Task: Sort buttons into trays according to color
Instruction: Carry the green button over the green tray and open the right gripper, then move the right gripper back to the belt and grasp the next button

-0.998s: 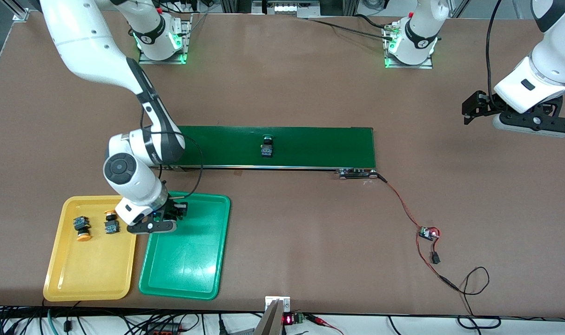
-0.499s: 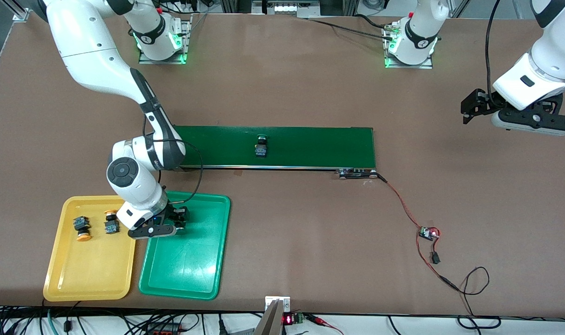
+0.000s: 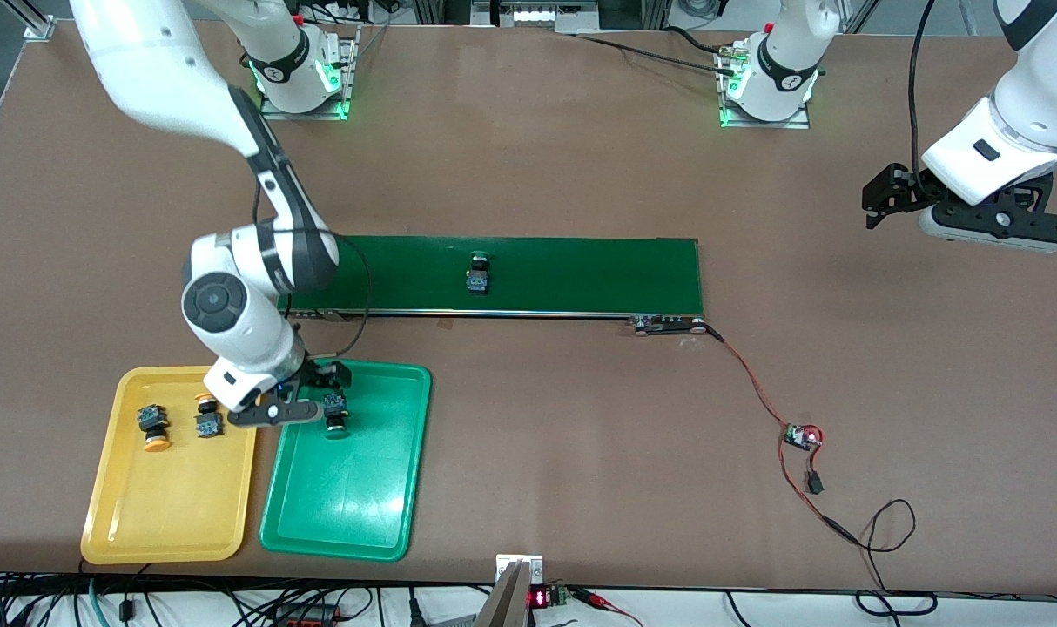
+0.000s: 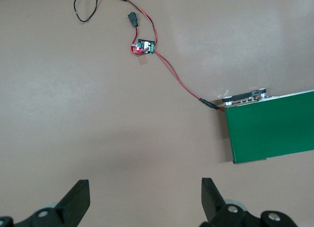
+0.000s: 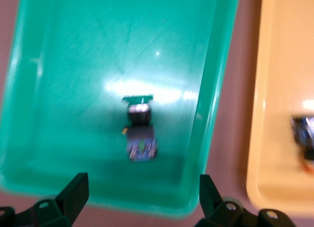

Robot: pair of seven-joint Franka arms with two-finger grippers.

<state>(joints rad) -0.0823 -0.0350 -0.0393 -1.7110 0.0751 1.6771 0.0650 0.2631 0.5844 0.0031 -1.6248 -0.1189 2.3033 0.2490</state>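
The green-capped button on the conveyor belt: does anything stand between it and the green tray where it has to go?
Nothing visible blocks it. The green-capped button lies alone on the conveyor belt; bare table separates the belt from the green tray. Only the open right gripper hangs over the tray, above another button lying there.

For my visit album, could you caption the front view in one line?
Right gripper open over the green tray, a green button lying in it; another green button rides the belt.

Glossy plastic green tray (image 3: 380,514), glossy yellow tray (image 3: 145,522), on matt brown table (image 3: 537,453).
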